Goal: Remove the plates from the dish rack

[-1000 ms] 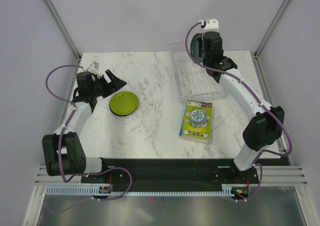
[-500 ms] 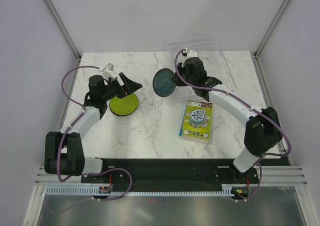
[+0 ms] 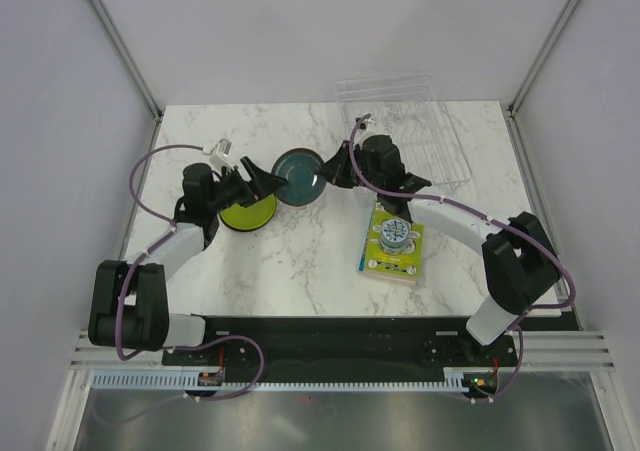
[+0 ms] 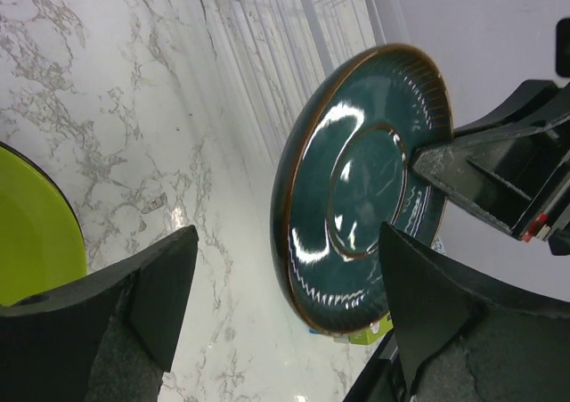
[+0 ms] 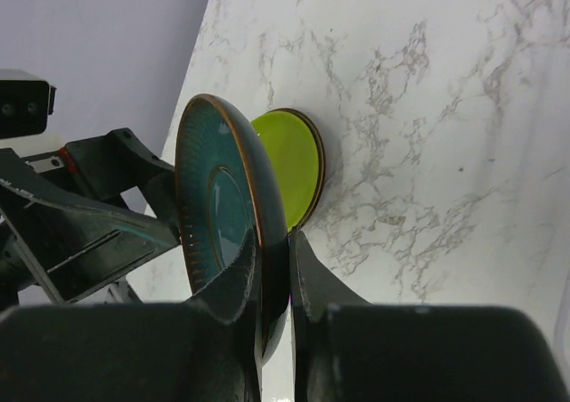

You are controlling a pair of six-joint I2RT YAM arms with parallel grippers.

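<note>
Teal glazed round plate [image 3: 299,178], ribbed and brown-rimmed, held tilted above the marble table's middle.
Right gripper [image 5: 272,242] pinches its rim; left gripper [image 3: 262,185] gapes wide just beside it. Lime green round plate [image 3: 240,214] lies at its 8 o'clock, clear plastic dish rack [image 3: 425,141] at 2 o'clock.

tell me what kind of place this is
Probably a robot lab cell, not a kitchen: a marble-look table boxed in by plain walls, robot arms bolted to a rail at its near edge, and a clear dish rack.

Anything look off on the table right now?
The rack sits skewed to the table's edges, far right. Otherwise nothing: the right gripper holds the teal plate on edge, and the lime plate lies flat.
</note>
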